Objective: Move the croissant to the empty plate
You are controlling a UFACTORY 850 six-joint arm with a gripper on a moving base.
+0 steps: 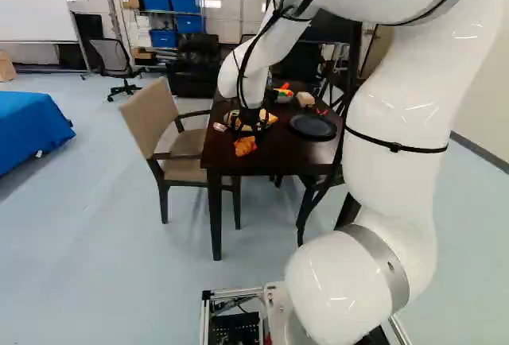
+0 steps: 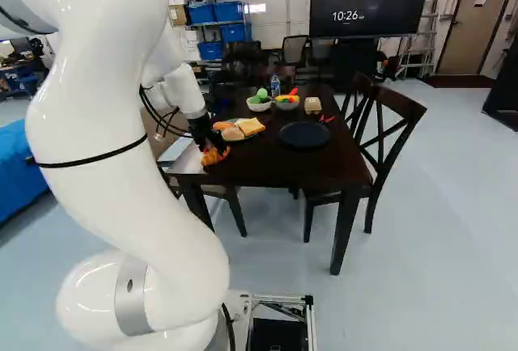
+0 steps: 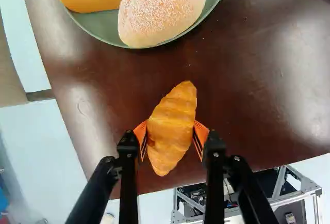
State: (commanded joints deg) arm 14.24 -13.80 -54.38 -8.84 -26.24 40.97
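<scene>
My gripper [image 2: 210, 142] is over the table's near left part in the right base view. In the wrist view the gripper [image 3: 171, 134] is shut on the orange-brown croissant [image 3: 172, 126], an orange pad touching each long side. The croissant [image 1: 245, 145] shows by the near table edge in the left base view; whether it touches the tabletop, I cannot tell. The dark round plate [image 2: 304, 134] lies bare on the table, right of the gripper in the right base view.
A green plate [image 3: 100, 32] of bread lies just ahead of the gripper. Farther back on the dark table [image 2: 267, 165] are two bowls, a bottle [image 2: 275, 86] and a small box [image 2: 312, 105]. Chairs stand at both sides, including a beige one [image 1: 153, 122].
</scene>
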